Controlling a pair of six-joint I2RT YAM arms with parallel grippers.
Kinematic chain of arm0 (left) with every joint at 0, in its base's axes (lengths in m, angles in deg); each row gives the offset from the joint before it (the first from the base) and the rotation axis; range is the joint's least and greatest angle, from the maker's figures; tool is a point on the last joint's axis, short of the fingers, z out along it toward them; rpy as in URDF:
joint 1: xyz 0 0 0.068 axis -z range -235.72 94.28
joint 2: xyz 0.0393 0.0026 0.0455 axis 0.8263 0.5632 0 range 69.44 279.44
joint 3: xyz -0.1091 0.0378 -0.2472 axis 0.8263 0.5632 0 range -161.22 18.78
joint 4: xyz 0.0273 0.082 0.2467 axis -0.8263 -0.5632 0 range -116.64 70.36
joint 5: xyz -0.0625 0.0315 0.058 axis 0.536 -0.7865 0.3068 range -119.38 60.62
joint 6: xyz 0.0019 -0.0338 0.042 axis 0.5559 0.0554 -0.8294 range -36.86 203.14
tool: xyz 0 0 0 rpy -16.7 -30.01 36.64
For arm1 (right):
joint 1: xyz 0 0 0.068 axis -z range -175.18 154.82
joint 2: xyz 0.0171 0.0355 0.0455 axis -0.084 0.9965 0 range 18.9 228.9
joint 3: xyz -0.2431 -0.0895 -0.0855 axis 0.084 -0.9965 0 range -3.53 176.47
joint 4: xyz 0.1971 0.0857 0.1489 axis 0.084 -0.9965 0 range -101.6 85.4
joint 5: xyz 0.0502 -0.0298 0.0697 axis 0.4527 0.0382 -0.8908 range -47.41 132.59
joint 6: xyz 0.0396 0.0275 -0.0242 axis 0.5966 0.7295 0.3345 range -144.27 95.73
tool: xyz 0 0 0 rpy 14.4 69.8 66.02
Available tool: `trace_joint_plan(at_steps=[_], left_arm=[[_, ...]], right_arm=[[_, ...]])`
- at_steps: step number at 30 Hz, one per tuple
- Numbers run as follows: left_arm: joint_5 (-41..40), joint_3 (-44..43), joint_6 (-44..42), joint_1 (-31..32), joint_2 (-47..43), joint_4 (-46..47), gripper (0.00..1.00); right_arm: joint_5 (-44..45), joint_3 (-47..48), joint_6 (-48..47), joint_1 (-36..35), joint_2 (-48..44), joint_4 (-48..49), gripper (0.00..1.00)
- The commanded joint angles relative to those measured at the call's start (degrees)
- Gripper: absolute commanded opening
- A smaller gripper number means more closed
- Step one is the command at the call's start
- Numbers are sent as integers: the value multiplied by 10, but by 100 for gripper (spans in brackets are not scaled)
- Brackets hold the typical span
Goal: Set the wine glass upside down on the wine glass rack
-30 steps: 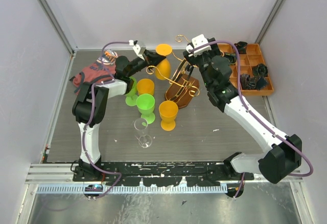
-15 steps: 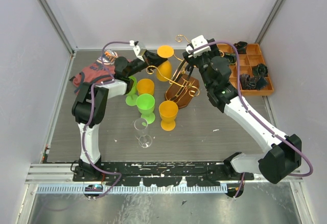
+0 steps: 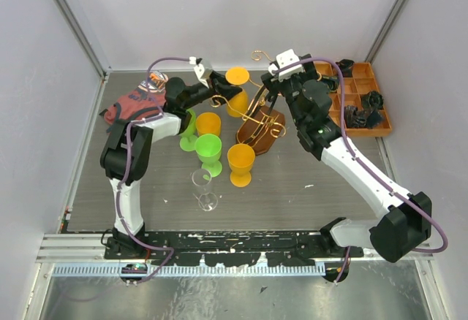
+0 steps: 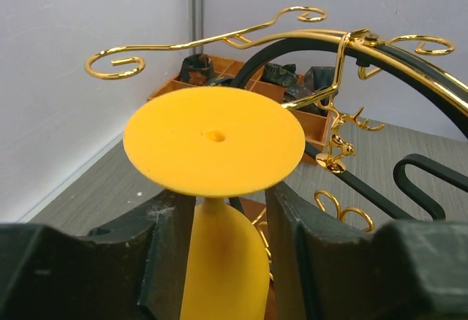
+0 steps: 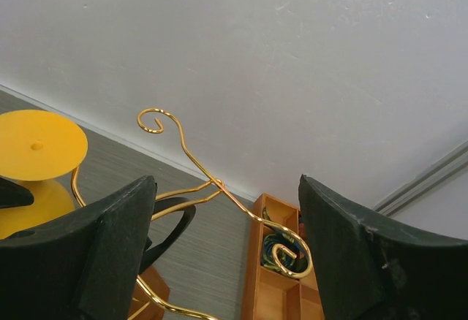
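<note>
An orange wine glass (image 3: pixel 236 77) is upside down, foot up, in my left gripper (image 3: pixel 224 92). The gripper is opening around its stem and bowl top, as the left wrist view shows (image 4: pixel 213 141). The glass hangs just left of the wine glass rack (image 3: pixel 260 128), a gold wire stand with scroll arms (image 4: pixel 219 40) and a dark loop (image 4: pixel 409 64) on a brown wooden base. My right gripper (image 3: pixel 273 79) is open, its fingers wide apart on either side of a gold scroll arm (image 5: pixel 191 161), not touching it. The glass foot also shows in the right wrist view (image 5: pixel 36 145).
Two more orange glasses (image 3: pixel 208 124) (image 3: pixel 240 164), two green glasses (image 3: pixel 208 152) (image 3: pixel 189 136) and a clear glass (image 3: pixel 205 188) stand left of and in front of the rack. A red cloth (image 3: pixel 130 105) lies at far left. An orange compartment tray (image 3: pixel 360 79) sits at back right.
My left gripper has shifted the orange glass slightly right, closer to the rack's arms. The right arm has hardly moved.
</note>
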Motion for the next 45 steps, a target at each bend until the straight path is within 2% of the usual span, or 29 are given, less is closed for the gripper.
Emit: trace_joint_plan(at_steps=[1,15,21,26,31,35,39,45], left_arm=[[-1,1,-53,0,-55,-71,51],[-4,-5,-214,-16,-134,-378,59],[-18,17,-220,-33,-152,-389,59],[-35,19,-241,-57,-188,-444,59],[-110,13,-263,-68,-231,-514,63],[-191,-18,-269,-69,-252,-594,68],[-282,-80,-257,-71,-255,-683,75],[-327,-198,-222,-74,-221,-764,84]], right_arm=[[-2,24,17,6,-3,9,84],[-17,37,47,24,4,-11,87],[-25,38,56,30,0,-15,89],[-18,66,79,32,6,-50,93],[-17,109,107,34,20,-101,96],[-24,160,145,35,29,-194,96],[-38,156,232,35,-5,-270,96],[-106,182,305,33,-16,-367,95]])
